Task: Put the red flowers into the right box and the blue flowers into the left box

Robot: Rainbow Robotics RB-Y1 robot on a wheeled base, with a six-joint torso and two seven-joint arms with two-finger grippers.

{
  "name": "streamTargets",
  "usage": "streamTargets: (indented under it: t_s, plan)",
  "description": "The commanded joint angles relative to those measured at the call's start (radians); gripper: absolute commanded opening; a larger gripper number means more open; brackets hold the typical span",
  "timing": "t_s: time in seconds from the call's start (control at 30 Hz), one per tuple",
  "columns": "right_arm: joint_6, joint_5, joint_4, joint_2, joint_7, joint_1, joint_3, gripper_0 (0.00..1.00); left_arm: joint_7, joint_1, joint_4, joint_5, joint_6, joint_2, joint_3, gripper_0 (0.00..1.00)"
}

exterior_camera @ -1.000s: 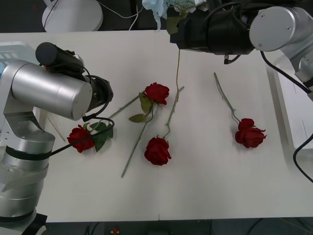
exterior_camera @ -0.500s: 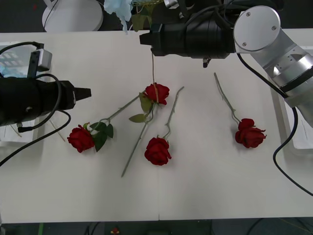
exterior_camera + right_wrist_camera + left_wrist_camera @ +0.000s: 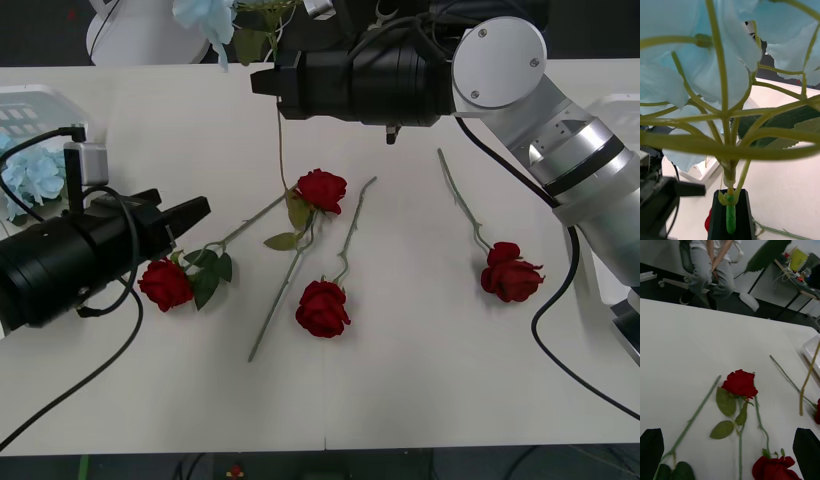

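Note:
My right gripper reaches across the table's far side, shut on the stem of a blue flower whose long stem hangs down over the table. The right wrist view shows that stem clamped between black fingers under pale petals. My left gripper is open, raised over the table beside the leftmost red rose. Three more red roses lie on the table. The left box holds a blue cluster. The right box sits at the right edge.
The left wrist view looks along the table past its open fingers to one rose, another rose head and the hanging stem. The near edge of the table is bare.
My right arm has swung leftward along the far side, carrying the blue flower with it. My left arm has turned, and its gripper now sits higher up by the leftmost rose.

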Motion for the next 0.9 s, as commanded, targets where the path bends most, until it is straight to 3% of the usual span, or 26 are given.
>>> streamTargets:
  t_s: [0.03,0.23,0.67,0.8,0.9]
  plan:
    - [-0.012,-0.017,-0.035,0.042,0.027,-0.055,-0.009,0.0,-0.114,0.018,-0.039,0.02,-0.104,0.017,-0.122,1.0]
    - [-0.012,-0.023,-0.033,0.049,0.027,-0.055,0.006,0.0,-0.126,0.011,-0.039,0.002,-0.23,0.016,-0.249,1.0]
    - [-0.017,-0.046,-0.038,0.051,0.023,-0.055,0.014,0.0,-0.12,-0.141,0.057,-0.078,-0.233,-0.009,-0.294,0.96]
    - [-0.017,-0.046,-0.038,0.051,0.021,-0.053,0.014,0.0,-0.12,-0.187,0.109,-0.081,-0.234,-0.032,-0.298,0.83]
    - [-0.017,-0.049,-0.038,0.049,0.021,-0.053,0.014,0.0,-0.12,-0.21,0.137,-0.096,-0.233,-0.043,-0.301,0.49]
